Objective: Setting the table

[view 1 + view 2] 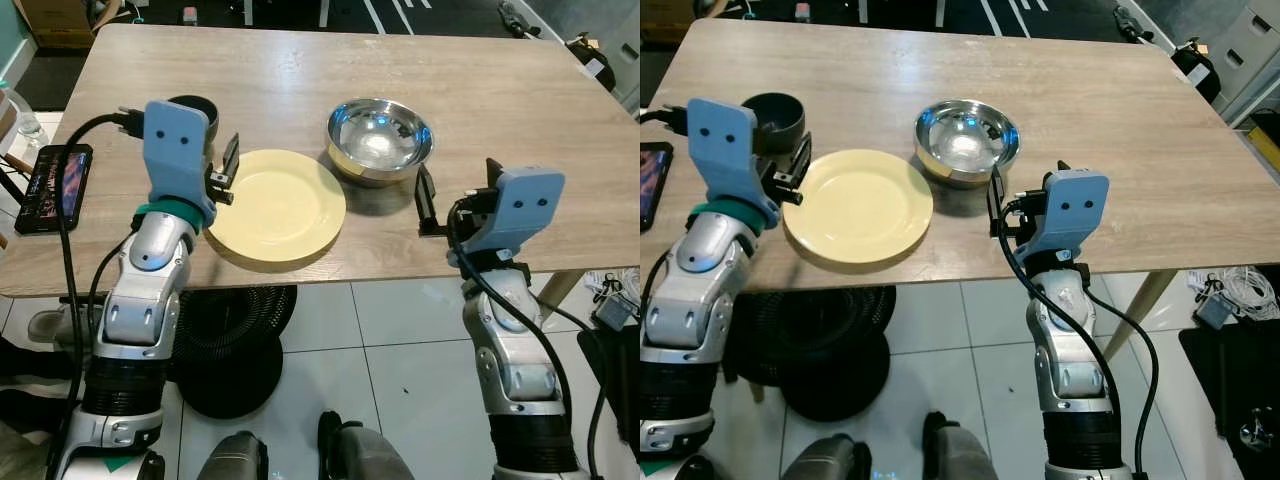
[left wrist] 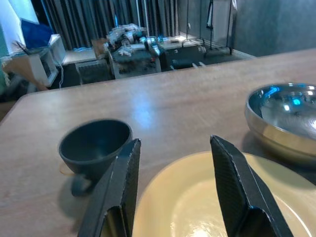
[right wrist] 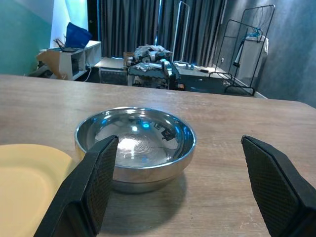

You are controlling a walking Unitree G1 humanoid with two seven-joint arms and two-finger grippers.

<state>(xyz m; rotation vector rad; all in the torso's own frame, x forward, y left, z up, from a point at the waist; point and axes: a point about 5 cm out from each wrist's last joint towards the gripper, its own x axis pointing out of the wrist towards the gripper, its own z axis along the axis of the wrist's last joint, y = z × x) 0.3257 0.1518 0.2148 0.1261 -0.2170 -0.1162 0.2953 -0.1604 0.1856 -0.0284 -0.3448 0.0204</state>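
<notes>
Yellow plate (image 1: 277,207) just beside the left gripper (image 1: 228,172) — steel bowl (image 1: 380,139) before the right gripper (image 3: 180,185) — both spread apart.

dark cup (image 1: 196,108): partly hidden behind left arm | phone (image 1: 55,186): screen unreadable

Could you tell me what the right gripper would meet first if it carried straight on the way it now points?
Most likely the steel bowl: the open right gripper faces it directly, with bare table between them.
</notes>
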